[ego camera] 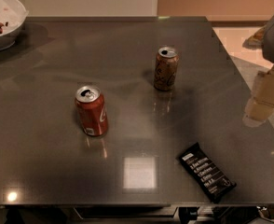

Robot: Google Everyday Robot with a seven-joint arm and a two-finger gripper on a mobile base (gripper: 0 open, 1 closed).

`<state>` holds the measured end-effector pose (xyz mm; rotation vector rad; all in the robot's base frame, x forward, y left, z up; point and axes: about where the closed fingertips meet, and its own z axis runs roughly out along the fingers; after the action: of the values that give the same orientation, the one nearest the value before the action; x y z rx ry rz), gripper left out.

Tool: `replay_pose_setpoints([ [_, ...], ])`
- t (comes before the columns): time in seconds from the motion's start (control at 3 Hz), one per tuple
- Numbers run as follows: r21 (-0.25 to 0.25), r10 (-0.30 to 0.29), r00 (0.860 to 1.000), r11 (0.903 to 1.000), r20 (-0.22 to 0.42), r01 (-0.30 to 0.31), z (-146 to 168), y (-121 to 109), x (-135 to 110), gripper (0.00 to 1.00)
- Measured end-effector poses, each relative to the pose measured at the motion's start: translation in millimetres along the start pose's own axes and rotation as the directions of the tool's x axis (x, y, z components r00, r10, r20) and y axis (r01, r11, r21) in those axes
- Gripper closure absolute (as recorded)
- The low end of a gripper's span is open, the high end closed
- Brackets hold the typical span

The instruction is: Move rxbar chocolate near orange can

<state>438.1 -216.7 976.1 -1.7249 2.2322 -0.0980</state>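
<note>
Two cans are standing on the desk [44,162]: one orange can [166,69] nearer the hand [259,110], one red can [92,111] farther from it. One rxbar chocolate [206,171] is lying near that single hand, which is hovering at the desk's right edge, and one white bowl [4,20] is sitting farthest away

No wording can be made out. The black bar [206,171] has a white label and rows of white text, the red can [92,111] white script, and the orange can [166,69] dark lettering. The end effector [262,99] is at the right edge of view.
</note>
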Motion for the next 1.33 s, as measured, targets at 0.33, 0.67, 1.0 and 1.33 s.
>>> replay_pose_setpoints([
  [0.33, 0.0, 0.0, 1.0, 1.0, 0.0, 0.0, 0, 0, 0, 0.0],
  [0.67, -0.025, -0.034, 0.999, 0.9991, 0.001, 0.034, 4, 7, -4, 0.0],
  [1.0, -0.057, -0.076, 0.997, 0.9954, 0.01, 0.077, 18, 28, -10, 0.0],
  [1.33, -0.091, -0.112, 0.993, 0.9894, 0.022, 0.114, 31, 52, -16, 0.0],
])
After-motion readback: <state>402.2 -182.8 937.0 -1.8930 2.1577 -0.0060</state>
